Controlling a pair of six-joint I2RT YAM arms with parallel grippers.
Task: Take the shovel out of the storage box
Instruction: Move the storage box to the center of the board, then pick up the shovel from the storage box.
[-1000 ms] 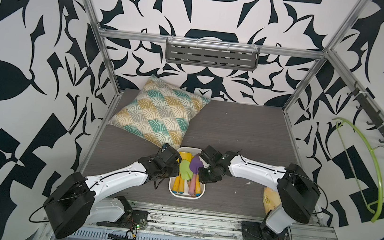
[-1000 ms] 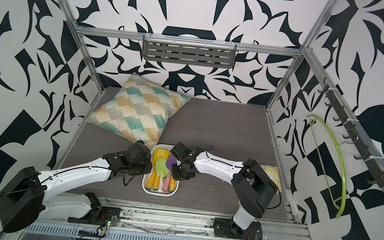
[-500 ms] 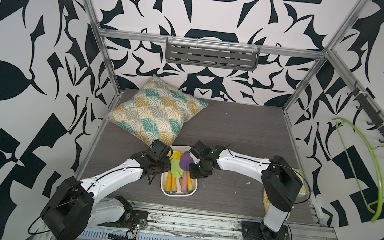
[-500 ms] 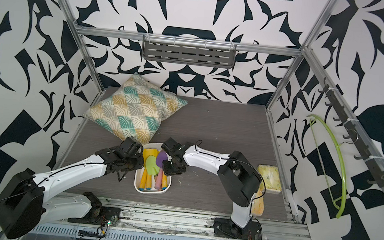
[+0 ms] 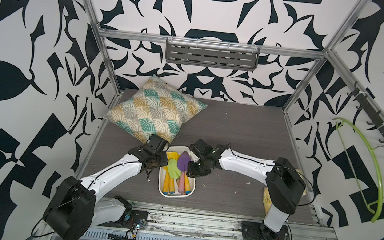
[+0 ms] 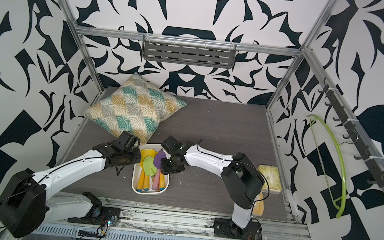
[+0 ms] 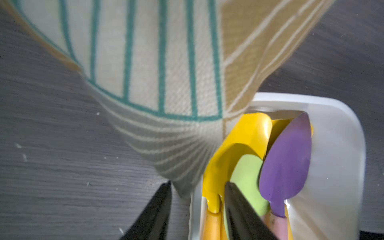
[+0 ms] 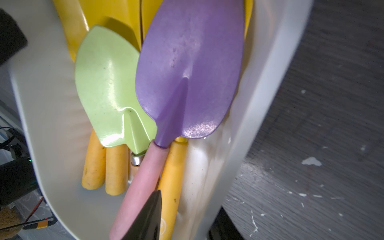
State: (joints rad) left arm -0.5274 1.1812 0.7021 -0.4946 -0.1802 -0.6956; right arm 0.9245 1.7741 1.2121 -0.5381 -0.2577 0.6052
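**1. Storage box.** One white storage box (image 5: 175,195) sits on the grey table (image 5: 246,131), near the front edge and between my two grippers. It shows in both top views.

**2. Contents.** Every shovel lies inside the box, blades toward the back wall and handles toward the front. I count four blades.
- One purple shovel (image 8: 187,72) with a pink handle lies on top, along the box's right wall.
- One green shovel (image 8: 108,87) lies just beside it, with one edge under the purple blade.
- Two yellow shovels (image 8: 116,12) lie underneath.
- Three orange-yellow handles (image 8: 93,166) are in plain view, and the green shovel's tan handle is mostly hidden under the pink handle.

**3. Left gripper (image 7: 197,186).** My fingers are spread. One is outside the box's left wall, over the table, and the other is inside, above the green blade. The wall runs between them, unpinched.

**4. Right gripper (image 8: 189,200).** My fingers stand apart. One is inside, over the pink handle, and the other is outside the right wall. Nothing is pinched. I cannot tell whether the inner finger touches the handle.

**5. Surroundings.**
- One patterned pillow (image 5: 154,114) lies at the back left, and its near corner reaches the box's far left corner.
- One green hanger (image 5: 365,170) hangs from the hook rail (image 5: 382,127).
- One grey shelf (image 5: 211,57) is on the back wall.
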